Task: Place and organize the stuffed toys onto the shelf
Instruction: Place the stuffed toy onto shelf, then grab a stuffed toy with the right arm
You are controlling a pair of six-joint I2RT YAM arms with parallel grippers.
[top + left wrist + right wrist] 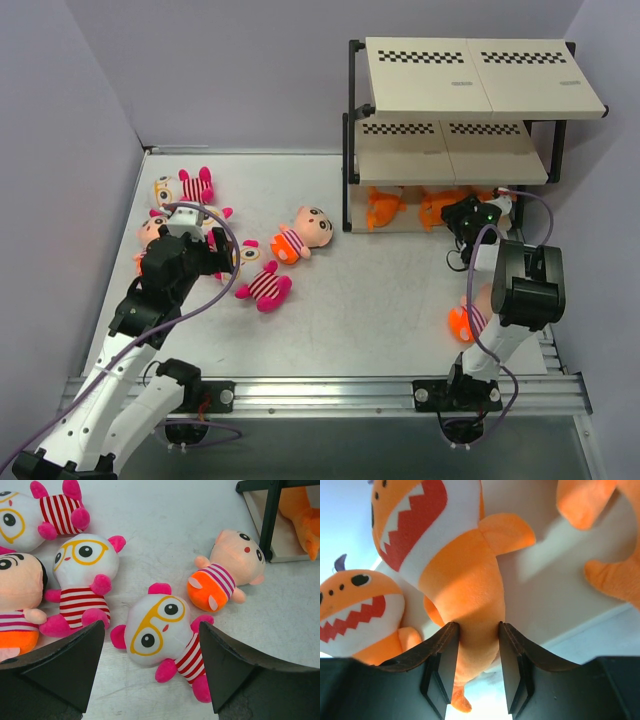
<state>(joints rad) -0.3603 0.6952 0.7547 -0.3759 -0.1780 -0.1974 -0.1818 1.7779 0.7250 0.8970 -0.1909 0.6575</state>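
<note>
The right hand (pixel 476 652) is pinching an orange shark (pixel 465 575) low on its body, probably to stand it in the bottom tier of the shelf (pixel 480 85), upper right. The left hand (pixel 151 629) is hovering wide open and empty over a glasses toy (pixel 150 637).

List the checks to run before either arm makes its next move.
1. Right gripper clamped on the held shark: ok, fingers press both its sides.
2. Held shark resting on a shelf board: cannot tell.
3. Left gripper open: ok.
4. Glasses toy lying between the left fingers: no, it lies on the table well below them.
5. Striped doll clear of the right arm: cannot tell, the arm partly hides it.
</note>
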